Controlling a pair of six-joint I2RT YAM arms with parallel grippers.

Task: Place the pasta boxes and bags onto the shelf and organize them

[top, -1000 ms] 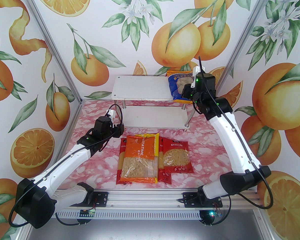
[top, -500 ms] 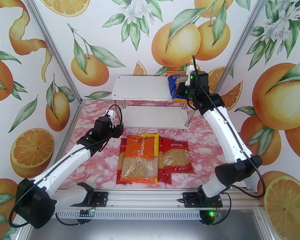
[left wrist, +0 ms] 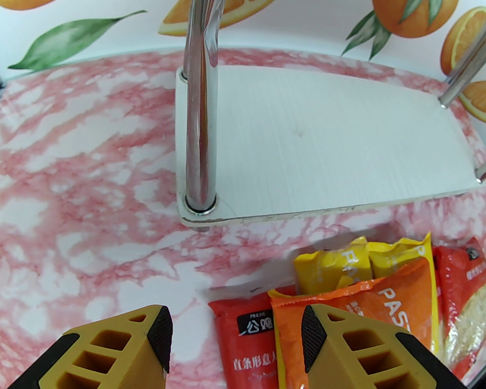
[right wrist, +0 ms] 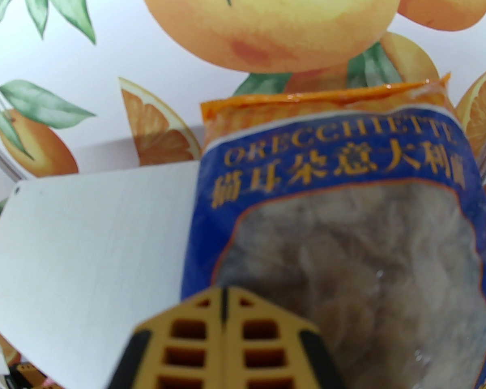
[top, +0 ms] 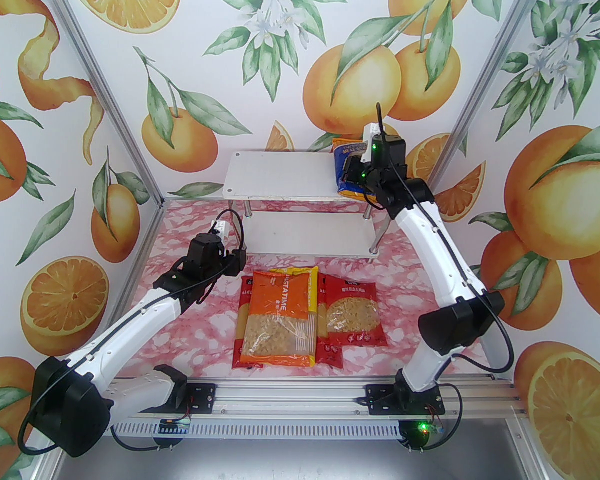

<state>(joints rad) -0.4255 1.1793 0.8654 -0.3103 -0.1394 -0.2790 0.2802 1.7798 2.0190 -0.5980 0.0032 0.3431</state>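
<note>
From above, the blue bag point(top: 340, 178) sat at the right end of the shelf's point(top: 280, 178) top board, with the right tool point(top: 352, 165) close against it. The orange bag point(top: 275, 313) and red bag point(top: 354, 313) lay on the pink counter point(top: 190, 228) in front of the shelf, the left tool point(top: 236, 263) near their far left corner. On the left wrist, the left tool point(left wrist: 235, 326) had its fingers apart, one over the orange bag. On the right wrist, the right tool point(right wrist: 224, 298) had its fingers pressed together at the blue bag's lower left.
</note>
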